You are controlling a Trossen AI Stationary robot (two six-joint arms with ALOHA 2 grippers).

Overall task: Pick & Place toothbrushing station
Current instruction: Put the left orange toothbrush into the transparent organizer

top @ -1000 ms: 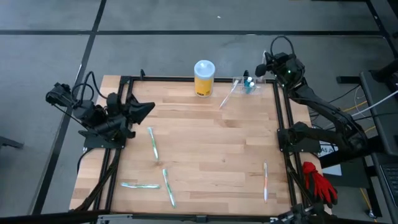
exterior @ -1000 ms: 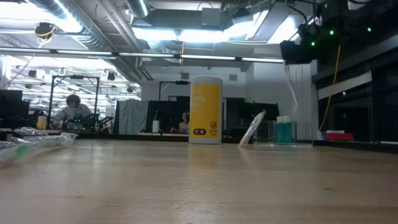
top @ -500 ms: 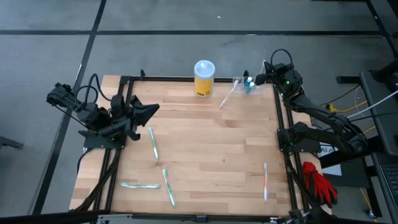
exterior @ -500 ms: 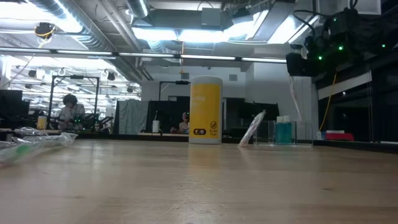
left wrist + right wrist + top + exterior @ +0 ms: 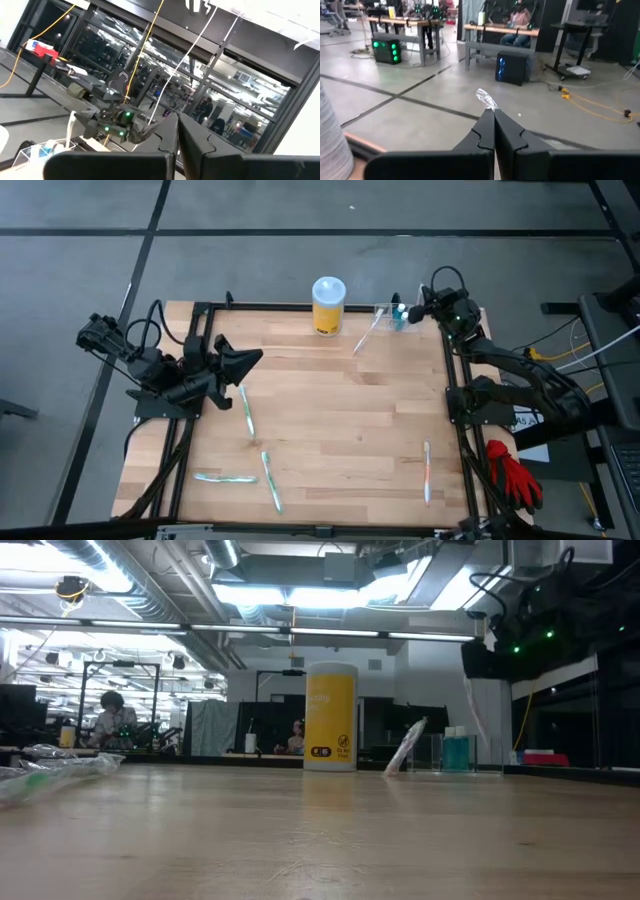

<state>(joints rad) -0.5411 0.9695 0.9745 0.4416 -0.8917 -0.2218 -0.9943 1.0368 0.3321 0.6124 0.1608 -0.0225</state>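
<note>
Clear, low, boxy plastic toothbrush holder point(image 5: 391, 316) sits at the table's one o'clock corner, beside the yellow white-lidded canister point(image 5: 327, 306); right gripper point(image 5: 416, 311) hovers just beside it, fingers pressed together; left gripper point(image 5: 250, 360) at nine o'clock, likewise closed

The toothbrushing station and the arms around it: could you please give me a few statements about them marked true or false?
1. The toothbrushing station stands at the table's far edge, right of the yellow canister. True.
2. The right hand grips the station. False: it hovers just beside it, fingers shut, holding nothing.
3. The left hand is at the table's left side, fingers shut. True.
4. The canister lies on its side. False: it stands upright.
</note>
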